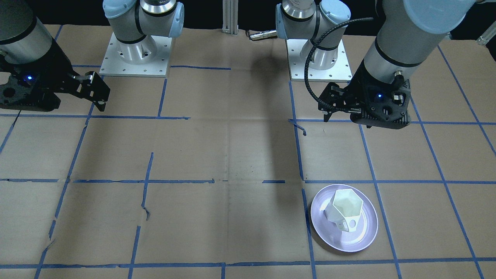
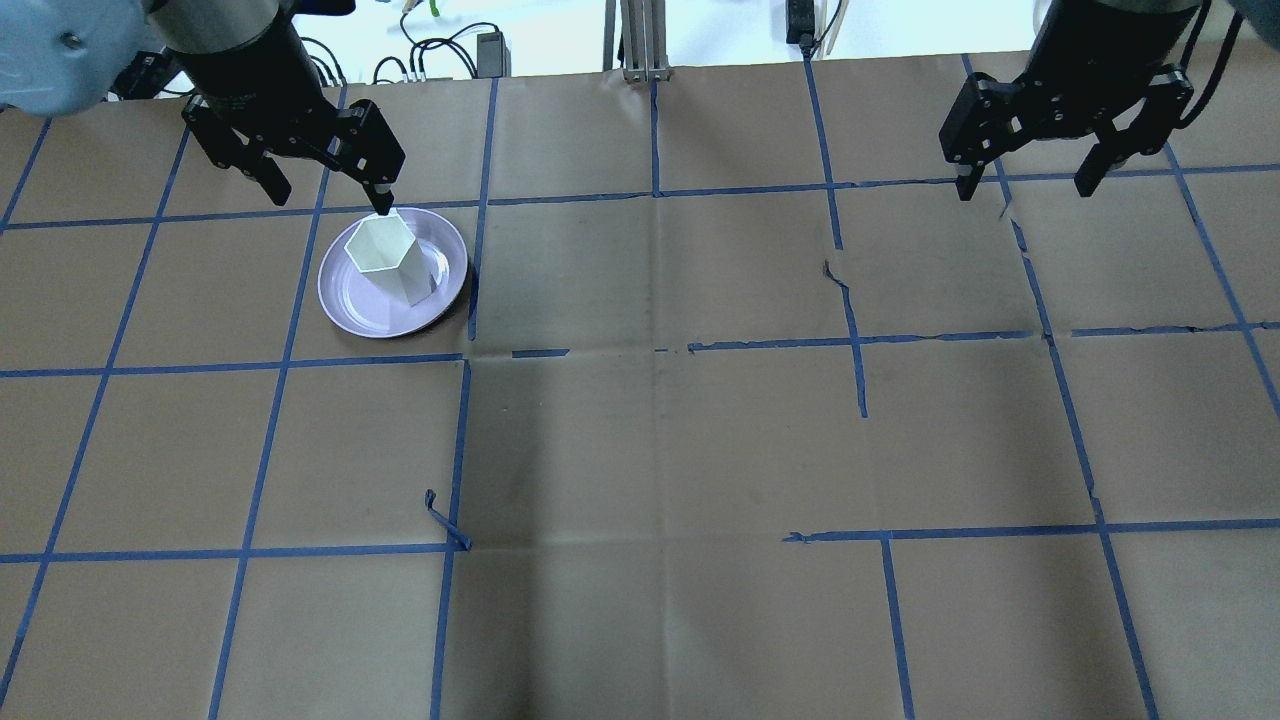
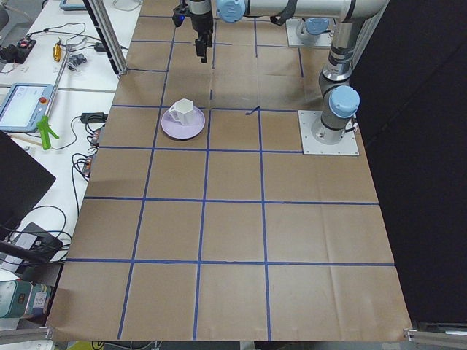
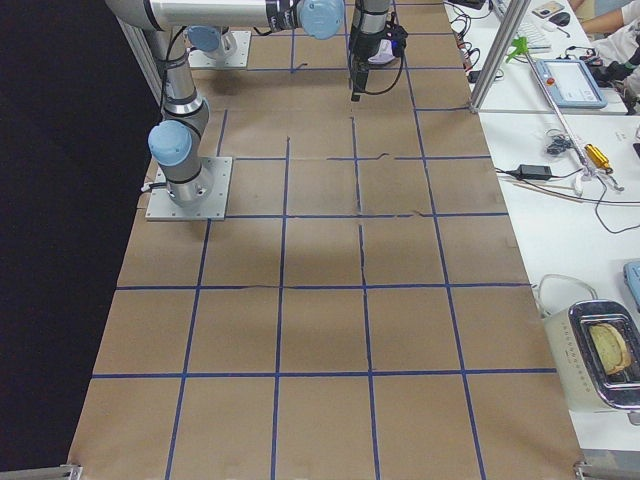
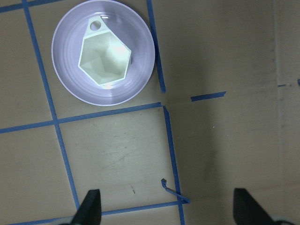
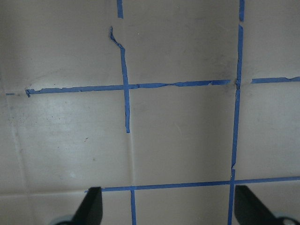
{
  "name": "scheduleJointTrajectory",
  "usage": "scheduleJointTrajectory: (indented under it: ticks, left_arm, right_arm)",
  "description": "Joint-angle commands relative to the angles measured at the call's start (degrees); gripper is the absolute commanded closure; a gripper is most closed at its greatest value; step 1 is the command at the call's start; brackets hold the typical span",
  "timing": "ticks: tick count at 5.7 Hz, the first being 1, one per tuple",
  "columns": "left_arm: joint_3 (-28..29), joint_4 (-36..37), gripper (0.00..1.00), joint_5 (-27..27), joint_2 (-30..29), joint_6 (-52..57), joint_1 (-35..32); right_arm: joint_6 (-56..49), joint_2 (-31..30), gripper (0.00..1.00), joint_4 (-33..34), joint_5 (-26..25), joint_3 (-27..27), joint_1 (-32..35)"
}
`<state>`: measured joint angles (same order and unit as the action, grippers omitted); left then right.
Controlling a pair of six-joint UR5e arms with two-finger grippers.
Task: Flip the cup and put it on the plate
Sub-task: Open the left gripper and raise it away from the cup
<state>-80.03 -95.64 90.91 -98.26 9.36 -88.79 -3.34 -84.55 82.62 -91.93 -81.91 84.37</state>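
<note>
Nearest in the front-facing view, at lower right of the frame, sits one plate [image 1: 329, 236], round and pale lavender, flat on the brown bench [image 1: 232, 155]. On it stands one cup [image 1: 345, 211], white and faceted. The cup is upright on its base, so its long axis runs straight up from the plate and its six-sided mouth opens upward. Its loop handle points to the lower right of that frame; in the left wrist view, which looks down into the hollow, the handle lies at the cup's upper left. The cup rests within the plate's rim, about at the middle.

Blue tape lines [image 1: 372, 182] cross the bench in a rough grid, torn in a few spots.

Farther back hang two hands, one to each arm. The left hand [image 2: 330, 200], at upper left of the overhead view, is held above the bench and apart from the cup. Its two fingertips [image 5: 91, 208] stand wide apart with nothing between them. The right hand [image 2: 1024, 188], at upper right of the overhead view, is likewise spread and holds nothing, with only taped bench beneath it.

Farthest back, two grey arm mounts [image 1: 116, 66] are bolted at the top of the front-facing frame.
</note>
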Motion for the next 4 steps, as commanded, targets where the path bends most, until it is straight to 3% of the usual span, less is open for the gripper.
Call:
scheduleJointTrajectory:
  ticks: [1,4]
  left_arm:
    - [-1.52,-0.6,0.02,-0.47,0.69,-1.01,-0.06]
    - [-4.16,-0.69,0.02,-0.29,3.32,-2.84,-2.08]
  right_arm:
    - [0.0,0.0,0.0,0.0,0.0,0.0,0.0]
    - [0.0,0.0,0.0,0.0,0.0,0.0,0.0]
